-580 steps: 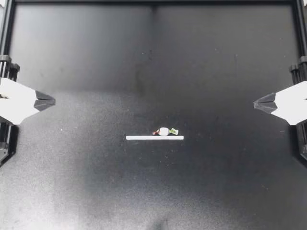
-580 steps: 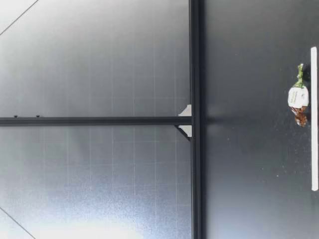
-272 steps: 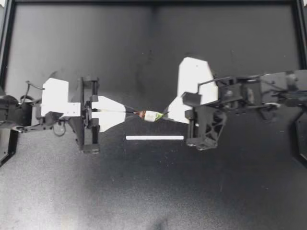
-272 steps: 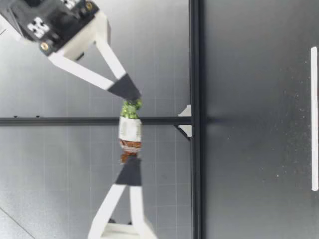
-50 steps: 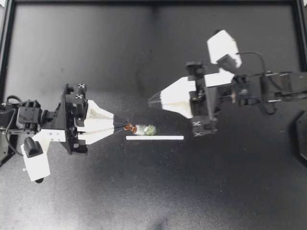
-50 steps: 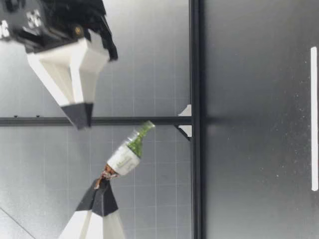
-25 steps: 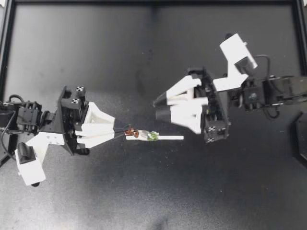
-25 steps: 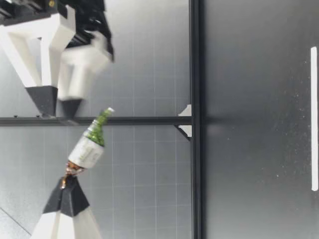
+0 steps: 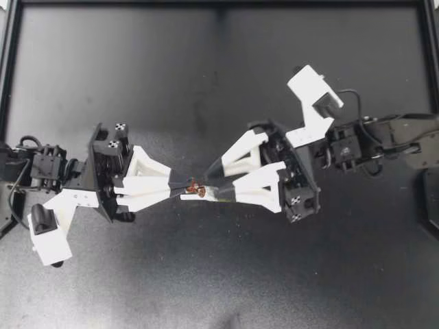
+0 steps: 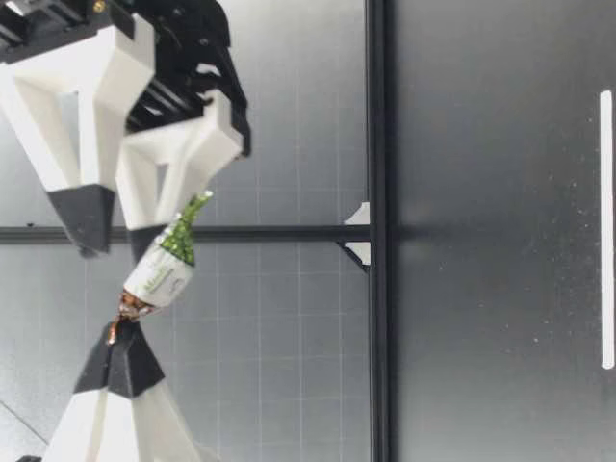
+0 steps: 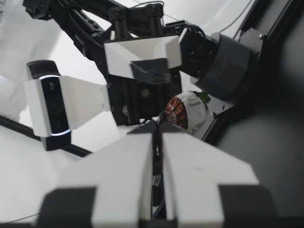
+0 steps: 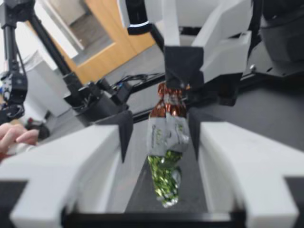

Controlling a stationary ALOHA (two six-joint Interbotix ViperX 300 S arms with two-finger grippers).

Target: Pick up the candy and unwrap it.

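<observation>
Black table [image 9: 137,82] is lying underneath; the right gripper [image 9: 221,184] is holding its fingers spread around the candy [image 10: 159,271], perhaps brushing its green tail, while the left gripper [image 9: 182,186] is pinching its brown twist, suspending it in mid-air.

I count one candy [image 9: 206,192], one white strip [image 10: 605,231] and one black table [image 9: 137,82]. There are two grippers, both mine: left gripper [image 9: 184,188] and right gripper [image 9: 219,184].
</observation>
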